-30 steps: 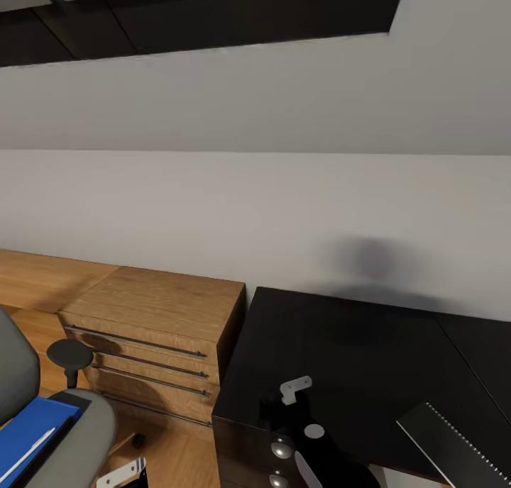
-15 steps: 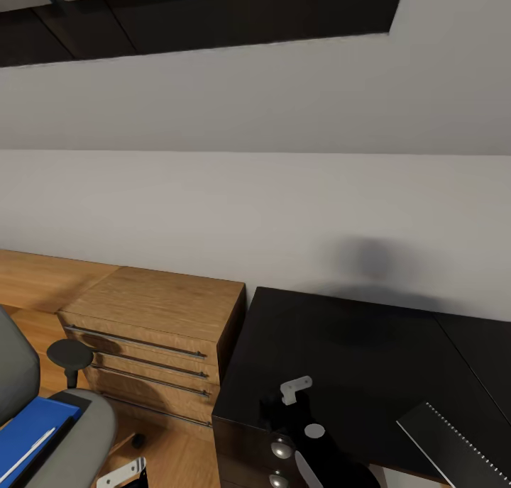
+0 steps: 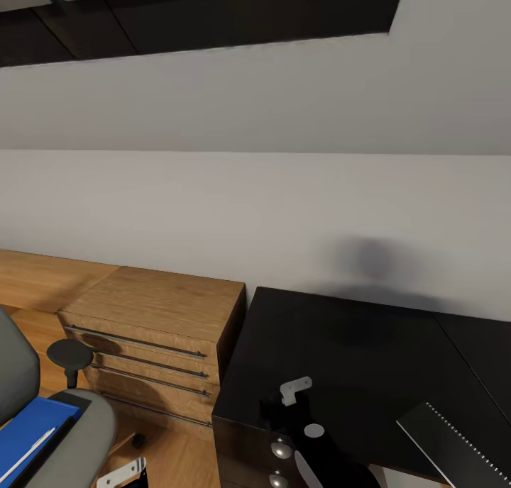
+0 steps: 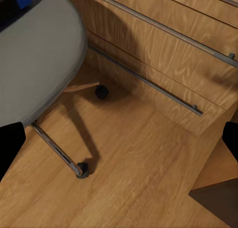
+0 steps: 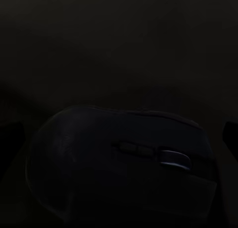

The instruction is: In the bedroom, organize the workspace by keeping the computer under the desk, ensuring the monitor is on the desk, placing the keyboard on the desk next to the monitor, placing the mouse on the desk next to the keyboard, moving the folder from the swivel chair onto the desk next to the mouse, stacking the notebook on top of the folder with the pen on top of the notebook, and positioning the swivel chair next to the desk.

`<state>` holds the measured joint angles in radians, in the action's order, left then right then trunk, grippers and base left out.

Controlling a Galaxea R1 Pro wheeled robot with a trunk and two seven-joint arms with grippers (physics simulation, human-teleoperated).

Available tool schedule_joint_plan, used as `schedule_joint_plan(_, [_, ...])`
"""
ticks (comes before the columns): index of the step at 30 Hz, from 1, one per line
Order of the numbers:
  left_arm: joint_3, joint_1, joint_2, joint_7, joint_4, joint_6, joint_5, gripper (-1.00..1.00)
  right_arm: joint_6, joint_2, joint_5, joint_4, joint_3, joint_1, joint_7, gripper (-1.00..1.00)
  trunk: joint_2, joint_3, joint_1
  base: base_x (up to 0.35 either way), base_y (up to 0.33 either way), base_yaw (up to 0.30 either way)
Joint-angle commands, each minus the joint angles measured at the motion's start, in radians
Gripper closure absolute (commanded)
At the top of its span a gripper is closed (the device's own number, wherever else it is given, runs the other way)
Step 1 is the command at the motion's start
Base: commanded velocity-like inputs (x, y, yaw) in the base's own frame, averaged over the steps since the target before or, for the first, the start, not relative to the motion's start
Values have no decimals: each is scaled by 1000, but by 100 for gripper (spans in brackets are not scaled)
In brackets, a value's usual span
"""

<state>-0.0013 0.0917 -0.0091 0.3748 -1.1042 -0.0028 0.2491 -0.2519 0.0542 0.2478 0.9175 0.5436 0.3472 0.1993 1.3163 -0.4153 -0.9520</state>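
**Nothing moved; mouse under the right gripper**

Across the last second the head view stayed identical, so the task had not advanced. The right gripper hung over the desk near its front left corner, the mouse close below; whether it gripped, I cannot tell. The left gripper stood released above the floor. One notebook lay at the front edge. One folder and one pen waited on the single swivel chair.

You had one desk, one notebook, one mouse, one swivel chair, one folder, one pen, one wooden cabinet.
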Motion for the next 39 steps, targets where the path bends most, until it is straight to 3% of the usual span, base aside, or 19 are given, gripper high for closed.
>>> schedule_joint_plan(1, [0,0,0,3,-2,0,8,-100,-4,-1,10,1,4,1,9,-100,1,-1,0,0,0,0])
schedule_joint_plan(39, [0,0,1,3,-2,0,7,-100,-46,5,13,-3,3,4,6,-100,1,-1,0,0,0,0])
